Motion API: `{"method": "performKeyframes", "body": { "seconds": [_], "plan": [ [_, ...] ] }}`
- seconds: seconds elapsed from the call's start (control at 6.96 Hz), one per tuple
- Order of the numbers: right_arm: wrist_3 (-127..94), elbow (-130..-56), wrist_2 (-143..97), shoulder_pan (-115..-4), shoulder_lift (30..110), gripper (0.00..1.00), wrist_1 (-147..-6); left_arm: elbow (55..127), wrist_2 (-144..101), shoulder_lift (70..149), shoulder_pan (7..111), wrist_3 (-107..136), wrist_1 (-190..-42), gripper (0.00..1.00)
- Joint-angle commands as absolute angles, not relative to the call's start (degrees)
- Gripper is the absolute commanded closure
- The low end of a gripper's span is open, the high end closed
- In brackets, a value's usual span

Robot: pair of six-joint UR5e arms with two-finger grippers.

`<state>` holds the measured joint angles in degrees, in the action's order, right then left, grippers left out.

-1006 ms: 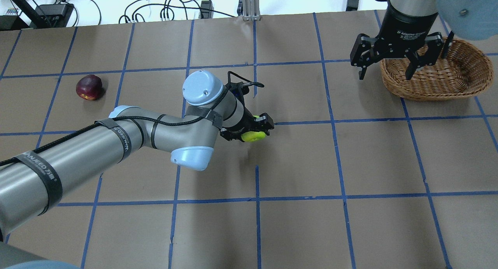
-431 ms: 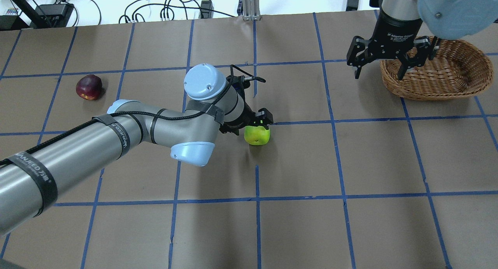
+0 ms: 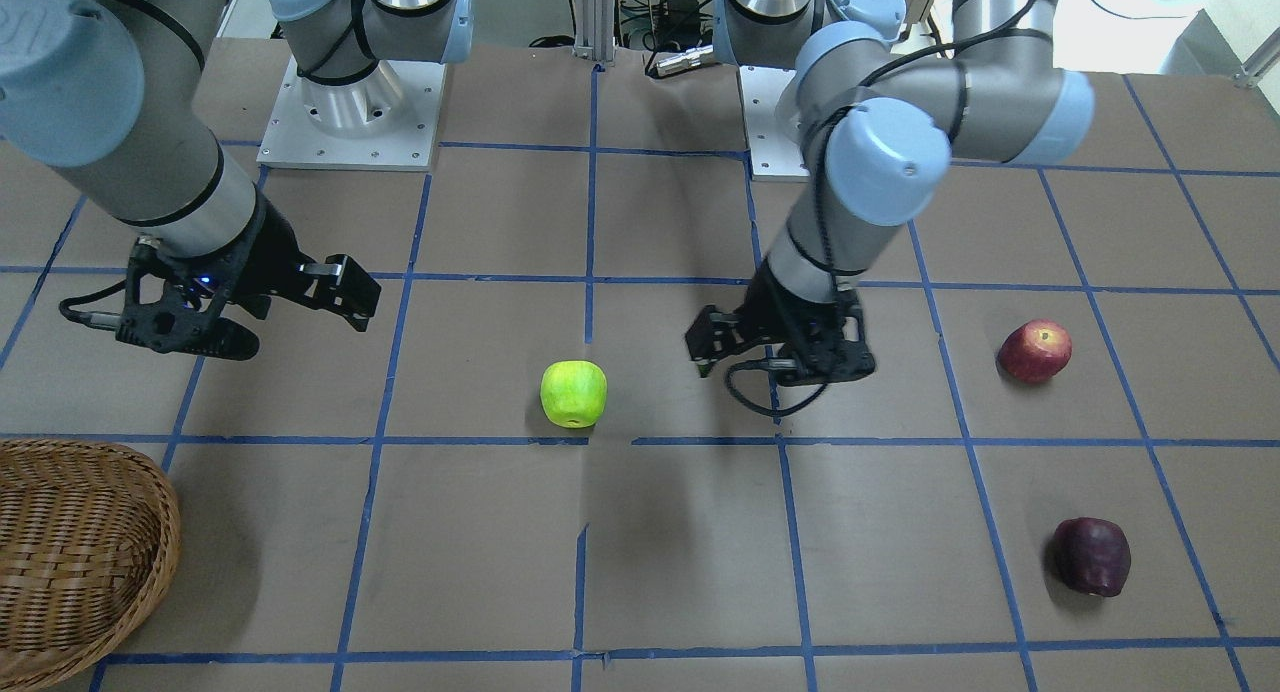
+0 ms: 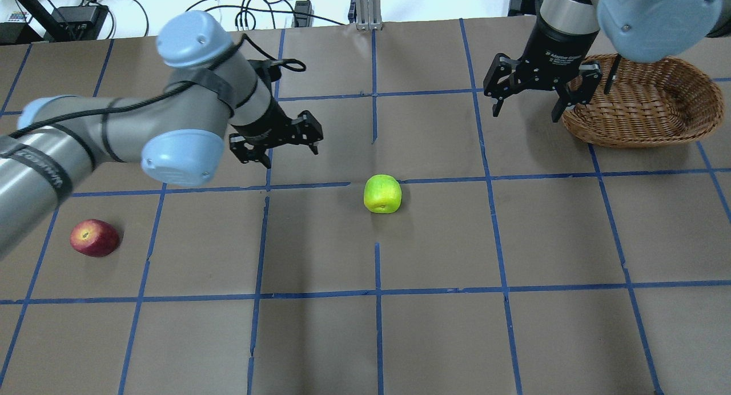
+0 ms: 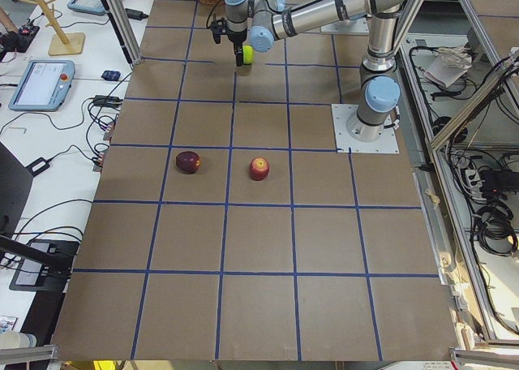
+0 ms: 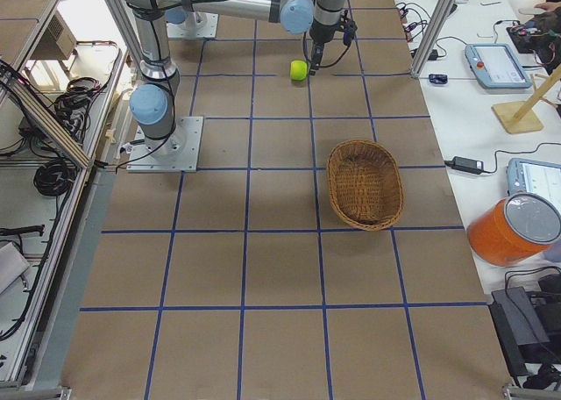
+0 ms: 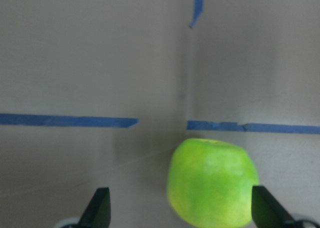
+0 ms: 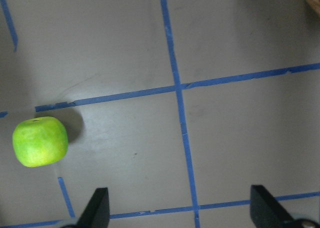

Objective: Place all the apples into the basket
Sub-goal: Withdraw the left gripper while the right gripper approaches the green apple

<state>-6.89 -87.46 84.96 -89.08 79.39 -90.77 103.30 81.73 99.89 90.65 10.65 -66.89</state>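
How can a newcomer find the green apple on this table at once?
Look at the brown table with a blue tape grid. Near its middle lies the green apple, touched by nothing. It alone is bright lime; the red apple and the maroon apple lie off to one side.

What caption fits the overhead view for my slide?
Green apple rests mid-table, unheld; left gripper and right gripper both open; red apple at left, basket at right.

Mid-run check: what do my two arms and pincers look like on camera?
Both arms are silver tubes with pale blue joint caps. The left arm carries a black cable under black straps, one with white lettering. The left pincer and right pincer are black and two-fingered; white print marks the right wrist.
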Motion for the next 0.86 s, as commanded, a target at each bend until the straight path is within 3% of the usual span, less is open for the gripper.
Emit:
{"method": "performKeyframes", "body": {
  "seconds": [0.0,0.29,0.43,0.72],
  "plan": [
    [-14.78,-91.99,81.91,-93.49,78.58,0.00,-98.11,103.44,90.46,95.98,76.53,-11.75,-78.37,0.00],
    [-22.14,-95.79,81.83,-98.41,76.65,0.00,-102.12,104.23,94.92,98.77,66.06,-30.78,-71.86,0.00],
    [-23.37,-96.41,81.74,-102.35,74.73,0.00,-103.43,106.94,95.10,101.31,63.05,-33.81,-63.02,0.00],
    [-28.55,-96.42,81.74,-107.64,68.76,0.00,-111.57,110.39,95.19,103.96,57.43,-39.88,-59.78,0.00]
  ]
}}
